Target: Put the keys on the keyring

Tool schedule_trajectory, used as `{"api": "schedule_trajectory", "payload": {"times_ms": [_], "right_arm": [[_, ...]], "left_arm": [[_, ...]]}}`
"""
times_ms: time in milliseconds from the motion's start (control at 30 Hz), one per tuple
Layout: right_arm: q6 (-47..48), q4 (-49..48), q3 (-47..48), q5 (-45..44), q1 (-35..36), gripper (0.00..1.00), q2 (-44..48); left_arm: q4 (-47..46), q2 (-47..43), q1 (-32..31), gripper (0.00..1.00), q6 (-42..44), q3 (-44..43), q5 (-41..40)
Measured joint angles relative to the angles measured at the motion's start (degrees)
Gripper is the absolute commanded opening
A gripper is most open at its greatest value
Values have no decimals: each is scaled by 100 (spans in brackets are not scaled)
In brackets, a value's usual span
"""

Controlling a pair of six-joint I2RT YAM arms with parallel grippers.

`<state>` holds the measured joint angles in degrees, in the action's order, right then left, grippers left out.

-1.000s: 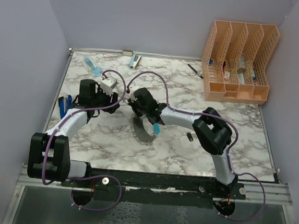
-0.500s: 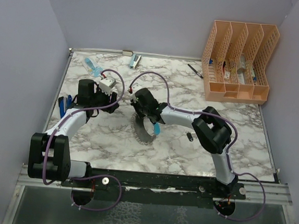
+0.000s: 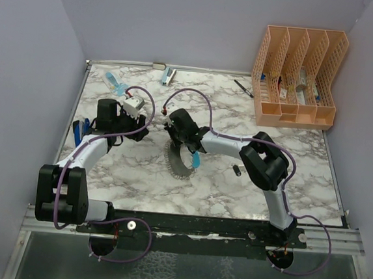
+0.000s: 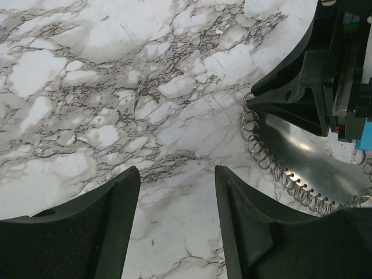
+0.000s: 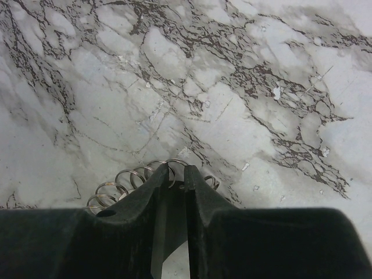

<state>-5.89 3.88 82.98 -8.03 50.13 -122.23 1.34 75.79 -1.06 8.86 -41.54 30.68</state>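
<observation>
The keyring [image 3: 183,164] is a gray loop of wire coils with a light-blue section [image 3: 196,160], and it lies mid-table. My right gripper [image 3: 172,142] is shut on the loop's far edge. In the right wrist view its fingertips [image 5: 177,172] pinch the coils [image 5: 119,181]. My left gripper [image 3: 141,133] is open and empty just left of the loop. In the left wrist view there is bare marble between its jaws [image 4: 177,180], and the coils [image 4: 273,170] lie to the right. A small black key [image 3: 236,170] lies right of the loop. The yellow key is out of view.
An orange file organizer [image 3: 298,76] stands at the back right, with a black pen [image 3: 244,88] beside it. A blue-handled tool [image 3: 78,132] lies at the left edge. A blue-and-white stapler [image 3: 168,76] and a light-blue item [image 3: 115,81] lie near the back wall.
My right gripper has shifted slightly away from the arm bases, still holding the loop, and the loop has nudged with it. My left gripper has barely moved.
</observation>
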Motion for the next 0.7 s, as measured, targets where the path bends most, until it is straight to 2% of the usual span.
{"api": "schedule_trajectory", "payload": {"times_ms": [433, 700], "right_arm": [[28, 114, 227, -262, 0, 28, 2], [61, 232, 280, -372, -96, 28, 9]], "left_arm": [[2, 35, 37, 56, -2, 0, 105], [9, 103, 63, 56, -2, 0, 146]]}}
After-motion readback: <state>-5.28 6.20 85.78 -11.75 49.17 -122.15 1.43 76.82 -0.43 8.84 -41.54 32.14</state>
